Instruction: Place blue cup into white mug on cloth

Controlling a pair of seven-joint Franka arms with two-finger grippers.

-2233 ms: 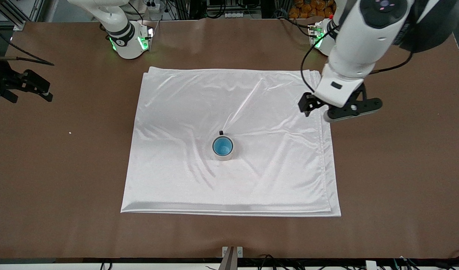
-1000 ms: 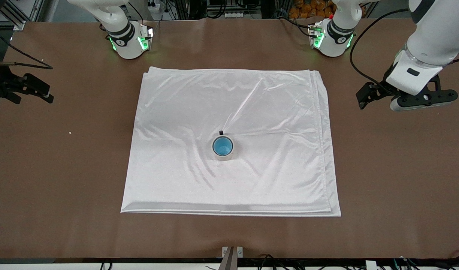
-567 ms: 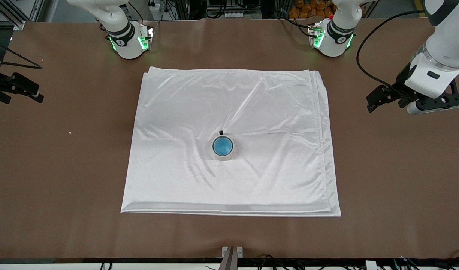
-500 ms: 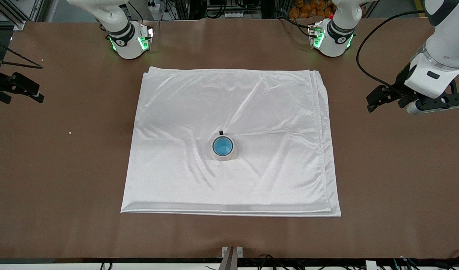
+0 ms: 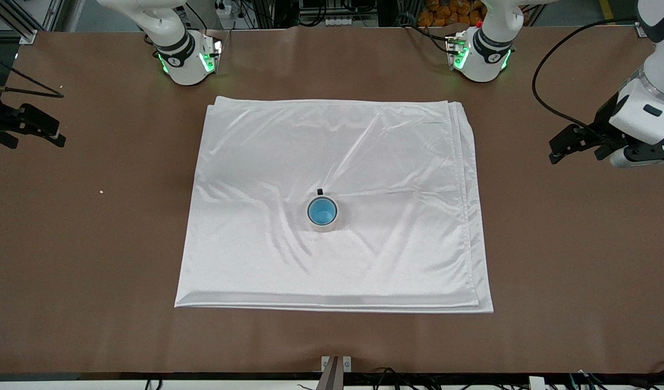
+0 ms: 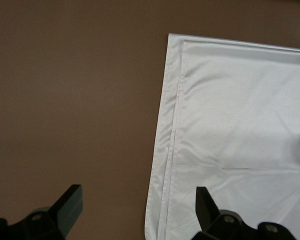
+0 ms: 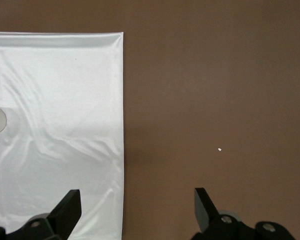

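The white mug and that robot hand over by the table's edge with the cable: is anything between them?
Only the cloth, then bare brown table, between the white mug and the left gripper, in the front view.

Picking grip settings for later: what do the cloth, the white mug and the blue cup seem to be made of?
The cloth: likely satin-like fabric, glossy; it shows sheen streaks and soft wrinkles. The white mug: possibly glazed ceramic, smooth off-white wall; plastic cannot be ruled out. The blue cup, nested inside the mug: smooth bright blue interior, plastic or ceramic, unclear.
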